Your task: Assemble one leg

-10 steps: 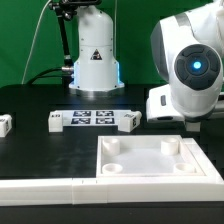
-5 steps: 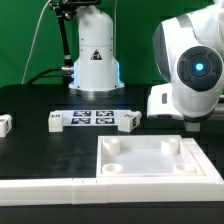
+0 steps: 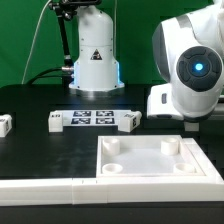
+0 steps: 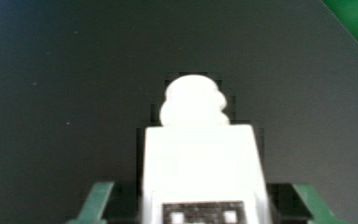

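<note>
In the wrist view a white leg [image 4: 201, 150] with a rounded tip and a black-and-white tag lies between my gripper [image 4: 197, 203]. The green fingers [image 4: 101, 202] stand on either side of it, with black finger pads against it on both sides, and the jaws are closed on it. In the exterior view the gripper [image 3: 190, 126] is low at the exterior view's right, just behind the large white square panel [image 3: 150, 170]. It is mostly hidden by the arm, but the end of the leg between the jaws shows below the arm there.
Another leg [image 3: 5, 125] sits at the exterior view's left edge. Two more, one [image 3: 55, 121] and another [image 3: 130, 119], flank the marker board [image 3: 92, 119]. A white robot base [image 3: 95, 55] stands at the back. A long white bar [image 3: 40, 186] lies in front.
</note>
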